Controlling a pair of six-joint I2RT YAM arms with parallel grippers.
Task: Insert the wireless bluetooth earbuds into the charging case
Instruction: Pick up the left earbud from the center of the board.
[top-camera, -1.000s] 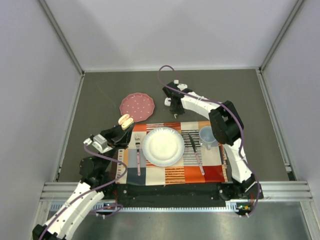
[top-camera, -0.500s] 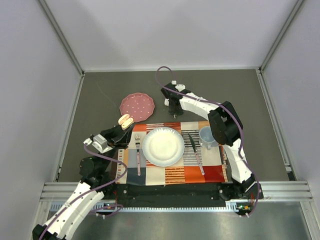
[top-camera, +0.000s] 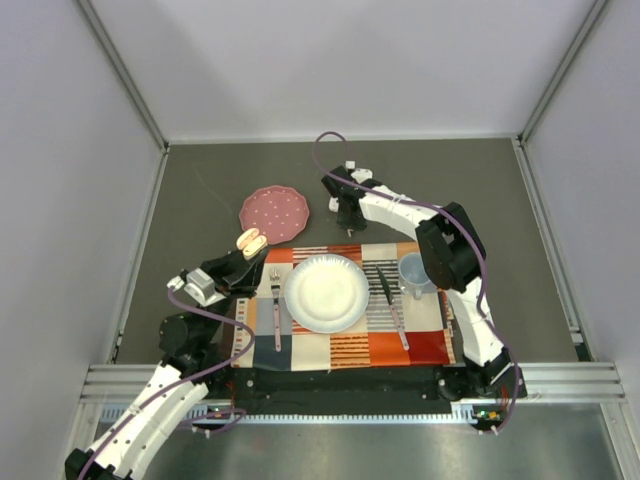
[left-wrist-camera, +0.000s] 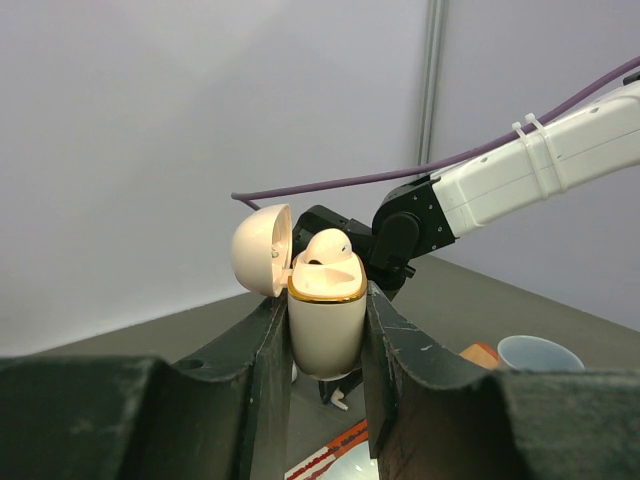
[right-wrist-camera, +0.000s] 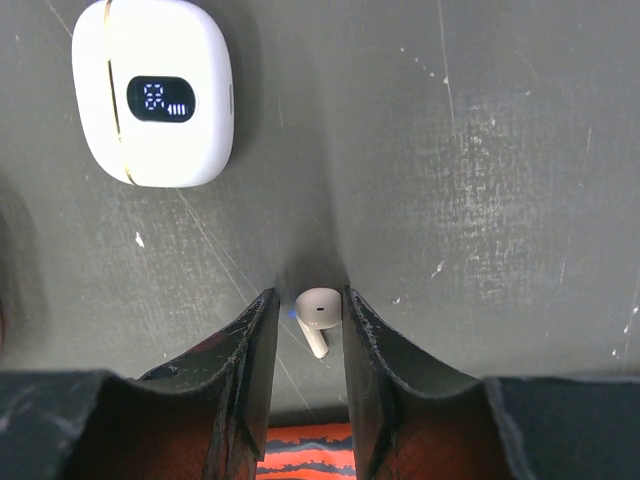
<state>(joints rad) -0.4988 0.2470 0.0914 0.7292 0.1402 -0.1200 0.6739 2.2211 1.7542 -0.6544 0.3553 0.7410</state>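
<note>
My left gripper (left-wrist-camera: 325, 345) is shut on a peach charging case (left-wrist-camera: 327, 325) with a gold rim, held upright above the table's left side (top-camera: 250, 241). Its lid (left-wrist-camera: 262, 250) hangs open and one peach earbud (left-wrist-camera: 328, 246) sits in it. My right gripper (right-wrist-camera: 309, 296) is low over the dark table behind the placemat (top-camera: 347, 206). Its jaws are slightly apart, either side of a white earbud (right-wrist-camera: 319, 306) lying on the table. The earbud touches the right finger, with a narrow gap at the left finger.
A white case with a lit display (right-wrist-camera: 155, 105) lies just left of the right gripper. A pink plate (top-camera: 274, 212) sits at the back left. The striped placemat (top-camera: 410, 345) carries a white plate (top-camera: 326, 292), fork (top-camera: 276, 310), knife (top-camera: 385, 285) and blue cup (top-camera: 414, 272).
The right gripper has barely moved. The left arm and its case have not moved.
</note>
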